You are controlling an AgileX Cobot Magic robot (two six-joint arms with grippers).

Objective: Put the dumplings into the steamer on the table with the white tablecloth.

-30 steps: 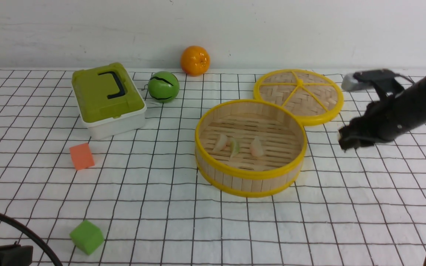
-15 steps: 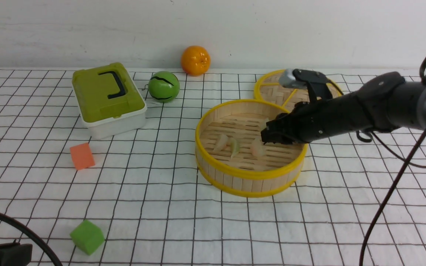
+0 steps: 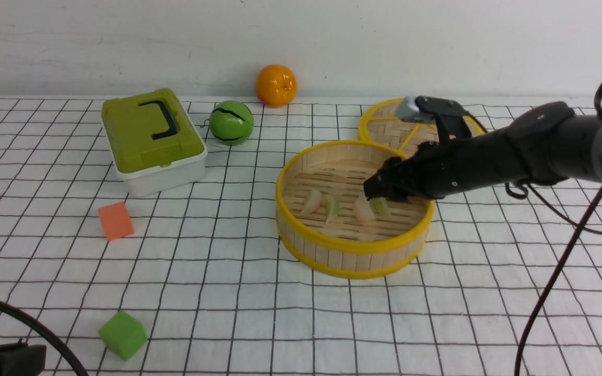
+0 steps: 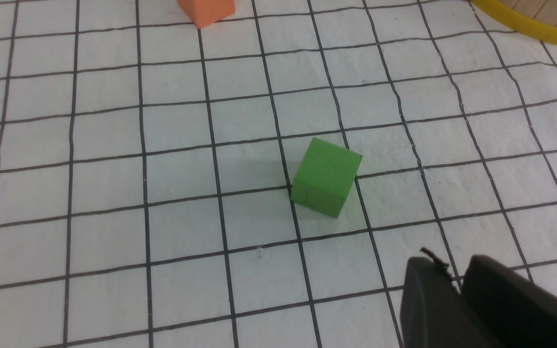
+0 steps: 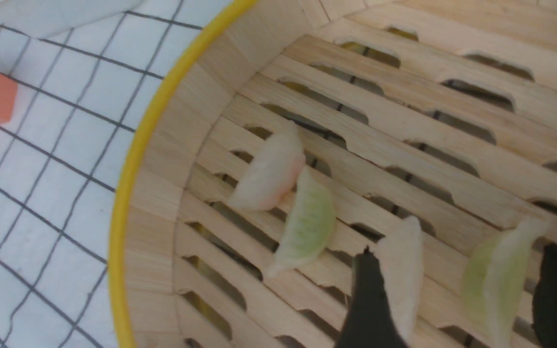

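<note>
Dumplings (image 5: 307, 222): four, lying in steamer (image 3: 353, 245) on counter (image 3: 228, 292). Right end effector (image 5: 460, 270): spread wide, empty, straddling green dumpling (image 3: 382, 207) at row's 3 o'clock end. Step: release. Next, probably: lift clear, brushing nothing.

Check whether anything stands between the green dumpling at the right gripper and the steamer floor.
Nothing visible does. The green dumpling already rests on the steamer slats between the right gripper's open fingers, beside a pink dumpling.
</note>
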